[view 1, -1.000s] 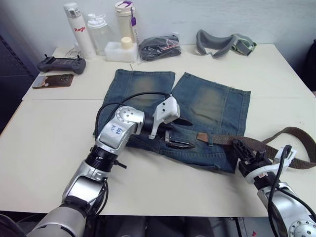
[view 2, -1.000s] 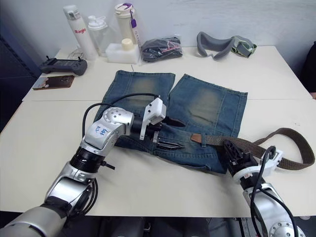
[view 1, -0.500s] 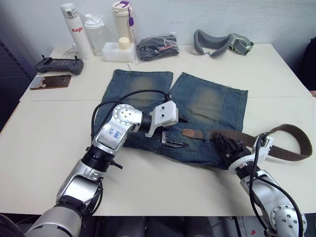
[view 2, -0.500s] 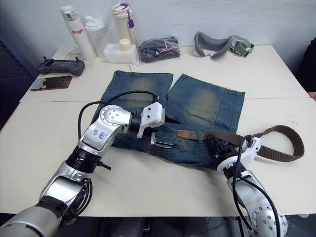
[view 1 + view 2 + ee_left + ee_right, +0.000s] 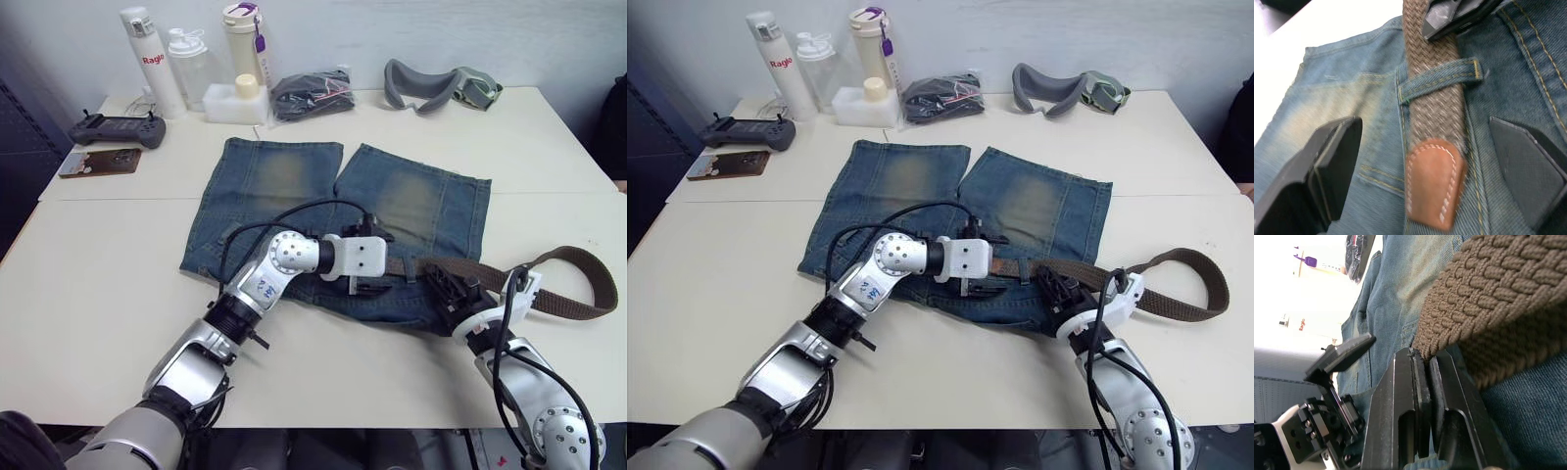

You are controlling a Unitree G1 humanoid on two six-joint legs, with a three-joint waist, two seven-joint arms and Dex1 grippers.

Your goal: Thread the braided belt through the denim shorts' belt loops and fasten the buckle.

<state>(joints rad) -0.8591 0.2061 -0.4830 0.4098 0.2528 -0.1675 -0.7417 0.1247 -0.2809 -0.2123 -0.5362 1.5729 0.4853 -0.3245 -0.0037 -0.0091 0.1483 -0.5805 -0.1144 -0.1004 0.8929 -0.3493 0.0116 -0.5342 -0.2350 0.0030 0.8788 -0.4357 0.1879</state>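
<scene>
Midway along the waistband of the faded blue denim shorts (image 5: 343, 201), spread flat on the cream table (image 5: 98, 264), the long dark brown braided belt (image 5: 549, 294) runs crosswise, its tan leather tip (image 5: 1434, 182) pointing toward the robot's left and lying just past one narrow denim belt loop (image 5: 1439, 81). From there its long axis follows the waistband toward the robot's right, then the free length curls in a loop on the bare table beyond the shorts. The left gripper (image 5: 1425, 176) hovers with both black fingers spread wide, one on each side of the tip, holding nothing. The right gripper (image 5: 1422, 364) is clamped on the woven strap close behind the loop. Likely trouble lies at the tip: if the left fingers close too shallow on the smooth leather they may slip off, and a push from the right could buckle the strap instead of feeding it.
</scene>
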